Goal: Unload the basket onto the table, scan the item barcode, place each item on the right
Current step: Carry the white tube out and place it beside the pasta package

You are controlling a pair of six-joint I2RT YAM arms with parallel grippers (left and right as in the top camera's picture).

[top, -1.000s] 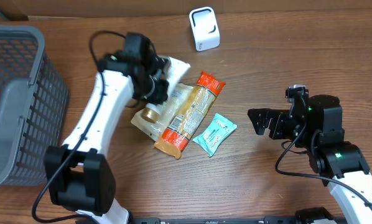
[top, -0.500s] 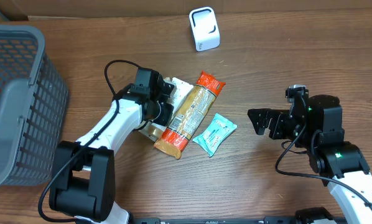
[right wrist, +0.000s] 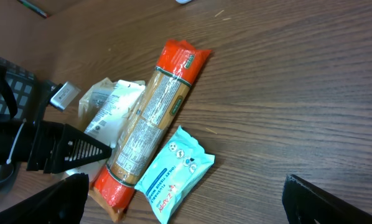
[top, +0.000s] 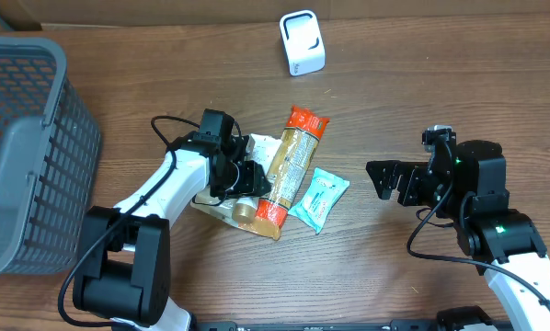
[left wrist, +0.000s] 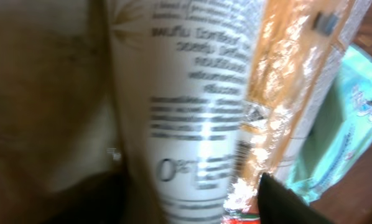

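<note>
Jaws of the left gripper [top: 243, 175] are standing apart over the white tube [top: 259, 144]. The tube is lying on a clear pouch, tucked against the left flank of the pasta pack [top: 289, 165] as the overhead view shows it. In the left wrist view the tube [left wrist: 192, 106] is filling the frame, printed side up, and one dark fingertip [left wrist: 282, 199] is sitting over the pack's edge; whether either finger is touching the tube cannot be told. The pack, orange at both ends, is lying aslant, its upper end pointing toward the scanner [top: 303, 42], which is standing well beyond that end. Teal wipes [top: 318, 198] are lying just beside the pack's right flank, near its lower end. The right gripper [top: 390, 179] is hanging well to the right of the pack, jaws fully spread and holding nothing, its camera looking across at the pack [right wrist: 152, 134], the wipes [right wrist: 173, 174] and the tube [right wrist: 120, 93]. The basket [top: 27, 147] is sitting well to the left of the pack.
</note>
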